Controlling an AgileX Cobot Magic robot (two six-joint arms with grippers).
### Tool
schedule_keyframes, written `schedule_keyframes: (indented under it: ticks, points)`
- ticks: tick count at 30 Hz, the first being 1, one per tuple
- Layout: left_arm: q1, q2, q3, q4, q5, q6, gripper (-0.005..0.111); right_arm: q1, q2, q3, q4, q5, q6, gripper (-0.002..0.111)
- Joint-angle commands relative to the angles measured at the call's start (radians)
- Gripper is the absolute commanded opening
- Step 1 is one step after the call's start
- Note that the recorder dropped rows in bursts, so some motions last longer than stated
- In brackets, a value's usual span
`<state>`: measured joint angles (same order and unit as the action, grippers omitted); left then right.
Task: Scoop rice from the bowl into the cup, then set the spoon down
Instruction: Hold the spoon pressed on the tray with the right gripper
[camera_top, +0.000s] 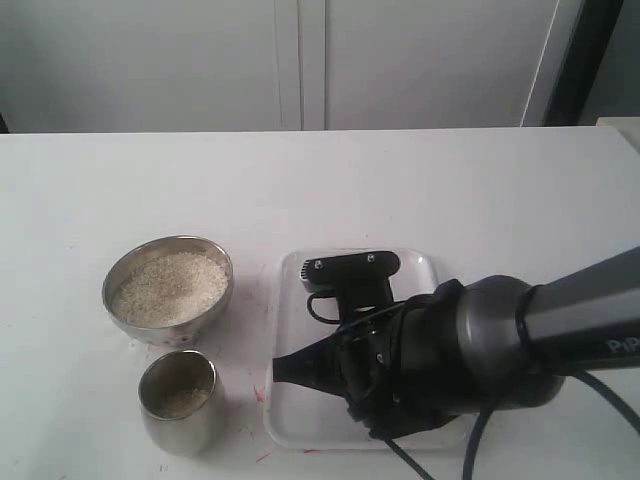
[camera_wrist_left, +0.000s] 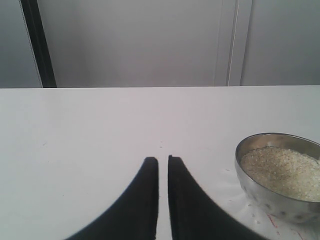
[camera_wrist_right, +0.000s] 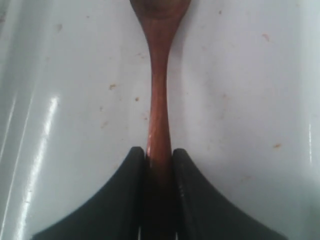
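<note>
The steel bowl (camera_top: 170, 328) holds rice (camera_top: 170, 287) at the left of the table. Just in front of it stands the cup (camera_top: 180, 428) with a little rice (camera_top: 185, 400) in its bottom. My right gripper (camera_wrist_right: 160, 151) is shut on the handle of the reddish-brown spoon (camera_wrist_right: 159, 90), low over the white tray (camera_wrist_right: 240, 100). Whether the spoon touches the tray I cannot tell. The exterior view shows that gripper (camera_top: 287, 367) over the tray, hiding the spoon. My left gripper (camera_wrist_left: 163, 160) is slightly open and empty above bare table, with the bowl (camera_wrist_left: 270, 202) off to one side.
The white tray (camera_top: 420, 268) lies right of the bowl and cup, speckled with small brown marks. A few red marks dot the table between cup and tray. White cabinet doors (camera_top: 300, 60) stand behind the table's far edge.
</note>
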<state>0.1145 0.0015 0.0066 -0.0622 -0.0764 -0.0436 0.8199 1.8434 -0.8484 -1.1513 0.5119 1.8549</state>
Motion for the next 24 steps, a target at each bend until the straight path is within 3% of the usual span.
schedule_keyframes:
  ticks: [1,20,24]
  points:
    - [-0.010,-0.001,-0.007,-0.005,-0.005,-0.005,0.014,-0.004,0.003,-0.003,-0.026,0.034,0.006,0.000]
    - [-0.010,-0.001,-0.007,-0.005,-0.005,-0.005,0.014,-0.004,0.003,-0.003,-0.024,0.016,0.006,0.000]
    - [-0.010,-0.001,-0.007,-0.005,-0.005,-0.005,0.014,-0.004,0.003,-0.003,-0.026,0.016,0.006,0.007]
